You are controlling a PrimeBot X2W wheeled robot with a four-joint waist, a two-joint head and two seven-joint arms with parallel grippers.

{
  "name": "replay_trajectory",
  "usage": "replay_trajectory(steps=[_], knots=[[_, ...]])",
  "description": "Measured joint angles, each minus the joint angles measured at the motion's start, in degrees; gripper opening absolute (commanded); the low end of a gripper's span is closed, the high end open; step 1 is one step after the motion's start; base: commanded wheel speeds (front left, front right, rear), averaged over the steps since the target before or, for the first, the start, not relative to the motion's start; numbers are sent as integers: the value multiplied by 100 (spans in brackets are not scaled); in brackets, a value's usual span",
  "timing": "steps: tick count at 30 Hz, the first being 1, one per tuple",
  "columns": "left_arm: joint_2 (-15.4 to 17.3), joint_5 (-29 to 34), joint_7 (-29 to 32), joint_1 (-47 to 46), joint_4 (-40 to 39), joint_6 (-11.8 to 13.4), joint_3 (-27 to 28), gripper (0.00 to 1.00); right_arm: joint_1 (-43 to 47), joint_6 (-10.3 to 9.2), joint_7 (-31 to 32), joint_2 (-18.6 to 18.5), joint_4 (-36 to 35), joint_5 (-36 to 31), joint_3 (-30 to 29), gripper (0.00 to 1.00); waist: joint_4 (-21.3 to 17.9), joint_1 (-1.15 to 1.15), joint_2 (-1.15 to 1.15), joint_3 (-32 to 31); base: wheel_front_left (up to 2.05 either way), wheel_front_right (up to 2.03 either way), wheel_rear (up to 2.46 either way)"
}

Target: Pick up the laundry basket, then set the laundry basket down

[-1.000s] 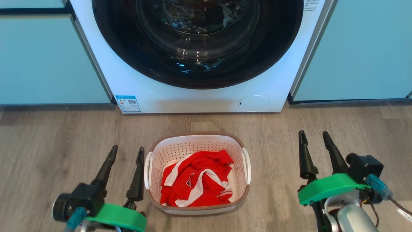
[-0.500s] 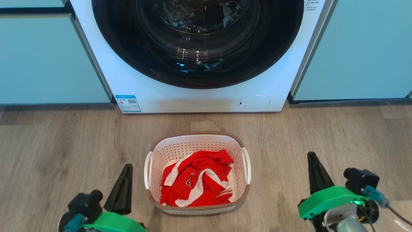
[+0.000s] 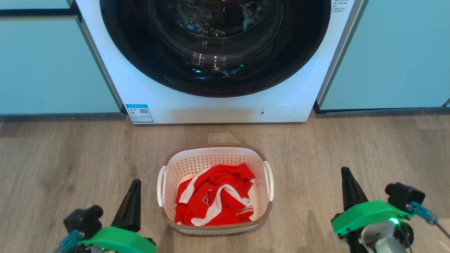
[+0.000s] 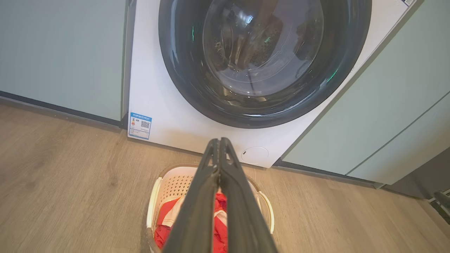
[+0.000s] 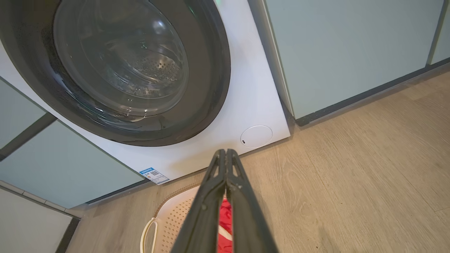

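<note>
We see the laundry basket (image 3: 214, 159) standing on the wooden floor (image 3: 70, 158) near the washer (image 3: 218, 109), a red garment (image 3: 214, 196) inside; our left gripper (image 3: 135, 183) and right gripper (image 3: 346, 172) flank it, apart, fingers pressed together, holding nothing

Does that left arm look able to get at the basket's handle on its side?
Probably yes. The left gripper sits just beside the laundry basket's left handle, with bare floor between them, though its fingers are shut.
</note>
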Motion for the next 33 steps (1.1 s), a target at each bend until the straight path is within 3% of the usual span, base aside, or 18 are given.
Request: replay_trajectory(steps=[33], knots=[[20, -2223, 458, -367, 269, -3, 305, 0, -55, 0, 487, -66, 78, 1903, -365, 0, -25, 0, 0, -24, 0, 0, 0]])
